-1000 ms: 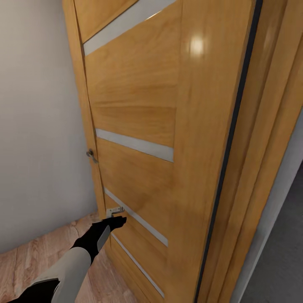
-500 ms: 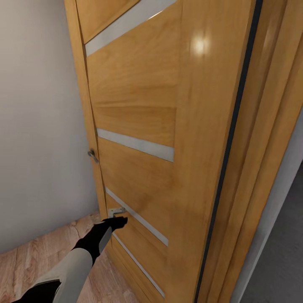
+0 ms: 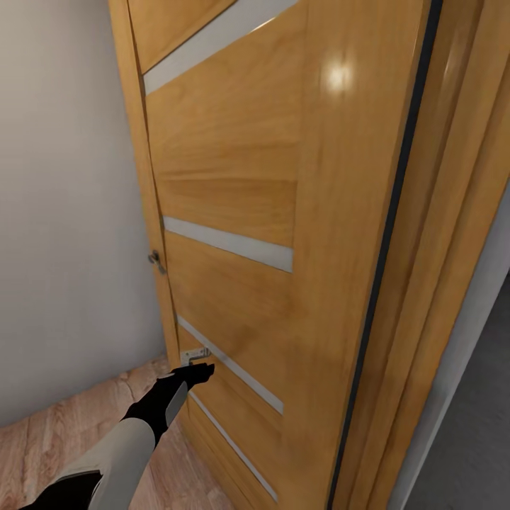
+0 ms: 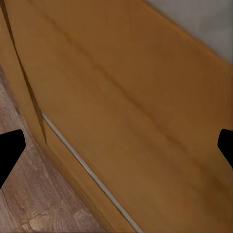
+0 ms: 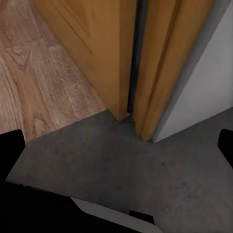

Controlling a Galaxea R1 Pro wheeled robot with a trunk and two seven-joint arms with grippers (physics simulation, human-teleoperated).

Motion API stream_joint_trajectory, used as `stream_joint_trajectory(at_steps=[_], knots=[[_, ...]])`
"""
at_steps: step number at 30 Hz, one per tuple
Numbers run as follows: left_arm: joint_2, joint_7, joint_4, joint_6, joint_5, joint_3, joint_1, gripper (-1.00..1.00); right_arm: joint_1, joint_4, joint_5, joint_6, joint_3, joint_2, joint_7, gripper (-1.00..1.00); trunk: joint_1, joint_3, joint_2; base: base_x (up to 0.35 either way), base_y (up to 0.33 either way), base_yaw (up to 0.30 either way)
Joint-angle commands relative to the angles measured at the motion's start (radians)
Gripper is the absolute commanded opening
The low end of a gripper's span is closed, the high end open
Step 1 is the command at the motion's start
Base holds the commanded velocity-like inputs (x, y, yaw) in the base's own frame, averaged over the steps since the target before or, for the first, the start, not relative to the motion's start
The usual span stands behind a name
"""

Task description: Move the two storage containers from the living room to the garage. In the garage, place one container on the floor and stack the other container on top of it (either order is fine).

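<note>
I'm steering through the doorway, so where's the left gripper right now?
In the head view the left gripper is low at left, its tip at the wooden door beside the small metal plate, above the wood plank floor.

light was even and fairly bright, with soft, faint shadows. a small round glare spot [image 3: 336, 76] shone high on the glossy wooden door [image 3: 234, 205]. both wrist views were soft and blurred, wood grain smeared; their dark fingertips [image 4: 9, 150] sat featureless at the edges.
</note>
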Motion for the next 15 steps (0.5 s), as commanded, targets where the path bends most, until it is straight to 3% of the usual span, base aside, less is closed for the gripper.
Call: stream_joint_trajectory(at_steps=[1, 6, 15], knots=[[-0.001, -0.001, -0.001, 0.006, 0.002, 0.004, 0.000, 1.00, -0.001, 0.001, 0.008, -0.003, -0.006, 0.000, -0.002, 1.00, 0.000, -0.001, -0.001, 0.021, 0.071, 0.000], [-0.001, -0.001, -0.001, 0.006, 0.002, 0.004, 0.000, 1.00, -0.001, 0.001, 0.008, -0.004, -0.006, -0.001, -0.002, 1.00, 0.000, -0.001, -0.001, 0.045, 0.105, 0.000], [-0.001, -0.001, -0.001, 0.006, 0.003, 0.004, 0.000, 1.00, -0.001, 0.001, 0.009, -0.004, -0.004, 0.000, 0.000, 1.00, 0.000, -0.001, -0.001, 0.004, 0.009, 0.000]])
